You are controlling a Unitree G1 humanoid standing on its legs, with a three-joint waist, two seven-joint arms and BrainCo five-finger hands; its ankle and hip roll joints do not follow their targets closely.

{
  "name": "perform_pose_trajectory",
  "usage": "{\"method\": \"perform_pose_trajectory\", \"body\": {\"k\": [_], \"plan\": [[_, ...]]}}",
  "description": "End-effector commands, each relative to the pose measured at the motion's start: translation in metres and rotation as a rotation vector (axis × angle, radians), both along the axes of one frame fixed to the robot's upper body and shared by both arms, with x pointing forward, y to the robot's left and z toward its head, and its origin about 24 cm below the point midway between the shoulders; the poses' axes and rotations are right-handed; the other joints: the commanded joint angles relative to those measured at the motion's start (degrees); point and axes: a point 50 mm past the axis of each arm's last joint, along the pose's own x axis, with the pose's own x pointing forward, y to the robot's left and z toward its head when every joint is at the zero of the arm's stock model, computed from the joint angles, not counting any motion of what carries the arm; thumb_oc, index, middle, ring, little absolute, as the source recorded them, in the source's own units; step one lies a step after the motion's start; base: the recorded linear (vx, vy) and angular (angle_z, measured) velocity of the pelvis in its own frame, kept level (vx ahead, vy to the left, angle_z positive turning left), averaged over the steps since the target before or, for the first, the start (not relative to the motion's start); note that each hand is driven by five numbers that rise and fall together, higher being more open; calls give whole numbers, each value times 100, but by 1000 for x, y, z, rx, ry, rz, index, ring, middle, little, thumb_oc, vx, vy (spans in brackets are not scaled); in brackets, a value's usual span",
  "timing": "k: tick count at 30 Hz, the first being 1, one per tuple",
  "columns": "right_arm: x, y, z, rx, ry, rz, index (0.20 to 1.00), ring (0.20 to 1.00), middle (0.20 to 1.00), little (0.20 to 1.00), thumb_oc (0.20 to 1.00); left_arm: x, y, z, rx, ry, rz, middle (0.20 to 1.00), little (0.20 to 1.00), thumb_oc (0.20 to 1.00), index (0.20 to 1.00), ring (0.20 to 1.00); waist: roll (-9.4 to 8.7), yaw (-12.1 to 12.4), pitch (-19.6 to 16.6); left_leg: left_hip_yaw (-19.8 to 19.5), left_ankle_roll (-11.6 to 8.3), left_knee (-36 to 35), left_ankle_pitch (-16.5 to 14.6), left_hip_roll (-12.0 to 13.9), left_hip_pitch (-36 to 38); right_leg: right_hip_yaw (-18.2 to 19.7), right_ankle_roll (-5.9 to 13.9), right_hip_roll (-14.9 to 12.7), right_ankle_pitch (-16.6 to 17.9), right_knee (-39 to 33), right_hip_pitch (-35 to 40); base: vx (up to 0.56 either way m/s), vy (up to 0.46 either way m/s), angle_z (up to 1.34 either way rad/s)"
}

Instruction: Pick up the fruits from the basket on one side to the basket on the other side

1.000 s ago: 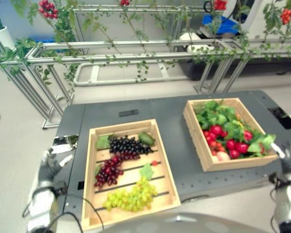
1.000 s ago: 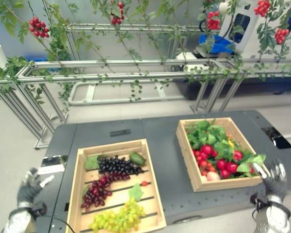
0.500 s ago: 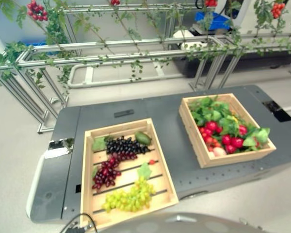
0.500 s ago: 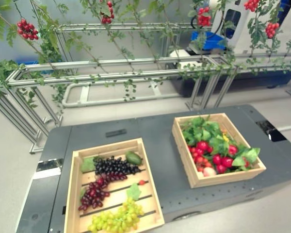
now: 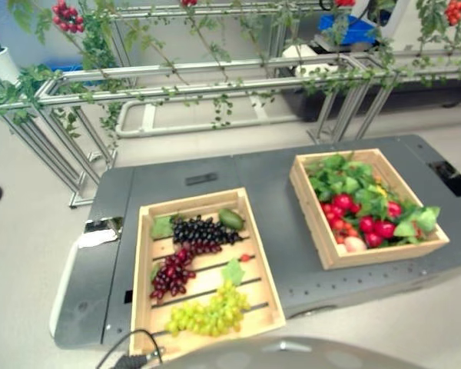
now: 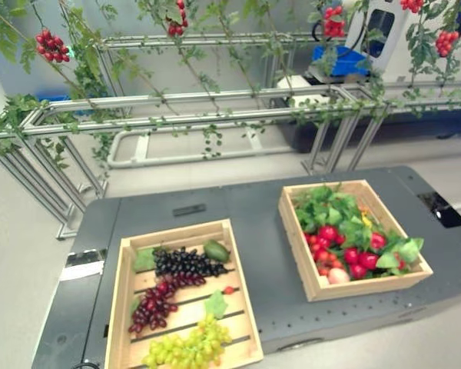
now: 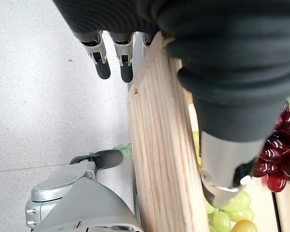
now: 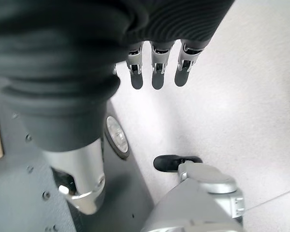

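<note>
Pale floor, metal trellis frame (image 5: pixel 177 81) with vines and red berry clusters behind a dark grey counter (image 5: pixel 273 207). Two wooden baskets on it, well apart. Left basket (image 5: pixel 142 292): black grapes (image 5: pixel 200 231), red grapes (image 5: pixel 169 273), green grapes (image 5: pixel 211 311), leaves. Right basket (image 5: pixel 311 211): red fruits (image 5: pixel 373 227) among green leaves.

Left robot hand (image 7: pixel 111 53) beside the left basket's outer wall, fingers straight, holding nothing. Right robot hand (image 8: pixel 154 63) off the counter's edge above the floor, fingers relaxed, empty.
</note>
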Motion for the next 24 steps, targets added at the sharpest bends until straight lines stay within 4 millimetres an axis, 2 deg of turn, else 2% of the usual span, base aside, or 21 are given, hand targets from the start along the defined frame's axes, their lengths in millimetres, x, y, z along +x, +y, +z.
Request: {"method": "perform_pose_trajectory", "body": {"k": [1, 11, 24], "plan": [[10, 5, -1, 1, 8, 9, 1000, 1000, 1000, 1000, 1000, 8, -26, -7, -59, 10, -71, 1000, 1000, 1000, 1000, 1000, -263, 29, -70, -239, -166, 239, -182, 82, -47, -172, 474, -293, -76, 160, 93, 14, 2, 4], [19, 14, -3, 14, -36, -9, 1000, 1000, 1000, 1000, 1000, 10, -33, -9, -64, 12, -79, 1000, 1000, 1000, 1000, 1000, -291, 48, -83, -282, -172, 189, -170, 85, -38, -205, 472, -295, -100, 142, 128, 2, 0, 0], [27, 14, -2, 10, -59, -10, 1000, 1000, 1000, 1000, 1000, 13, -33, -8, -51, 10, -102, 1000, 1000, 1000, 1000, 1000, -352, 93, -123, -347, -179, 118, -136, 78, -27, -243, 484, -300, -102, 108, 156, 3, -1, 1]]}}
